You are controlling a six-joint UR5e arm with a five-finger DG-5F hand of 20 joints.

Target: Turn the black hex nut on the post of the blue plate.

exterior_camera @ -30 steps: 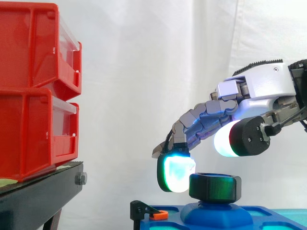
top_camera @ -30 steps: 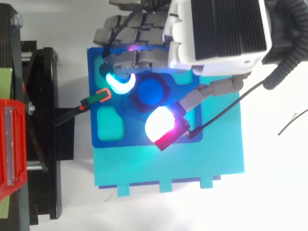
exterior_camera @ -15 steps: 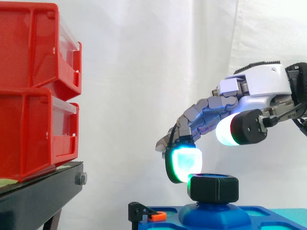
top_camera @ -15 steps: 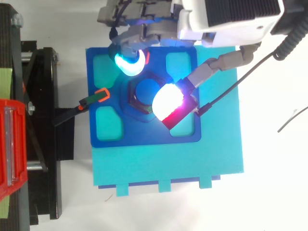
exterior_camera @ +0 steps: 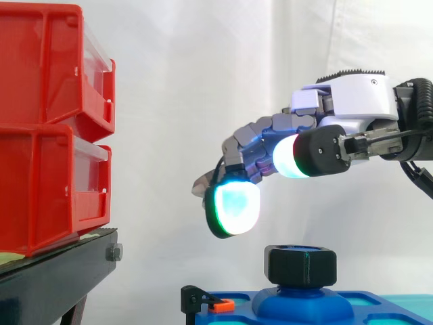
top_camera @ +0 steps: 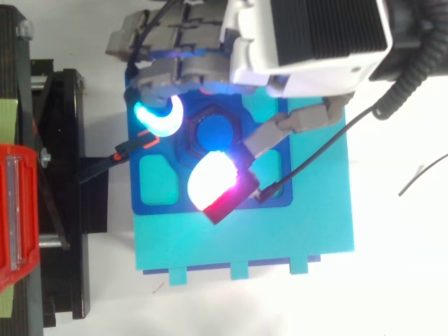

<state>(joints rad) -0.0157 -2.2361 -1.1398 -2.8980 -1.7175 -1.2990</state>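
Black hex nut (exterior_camera: 300, 265): on the post (top_camera: 213, 133) at centre of blue plate (exterior_camera: 385, 303), untouched. Hand (exterior_camera: 348, 101): above nut, clear of it; fingers loosely bent, spread wide of thumb, holding nothing; cyan-green fingertip (exterior_camera: 233, 208) above and left of nut. Red bins (exterior_camera: 47, 122): at left, on black stand (exterior_camera: 54, 274).

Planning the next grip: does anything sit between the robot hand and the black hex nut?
Nothing visible. The robot hand hangs open above the black hex nut, with only bare air between its pads and the nut.
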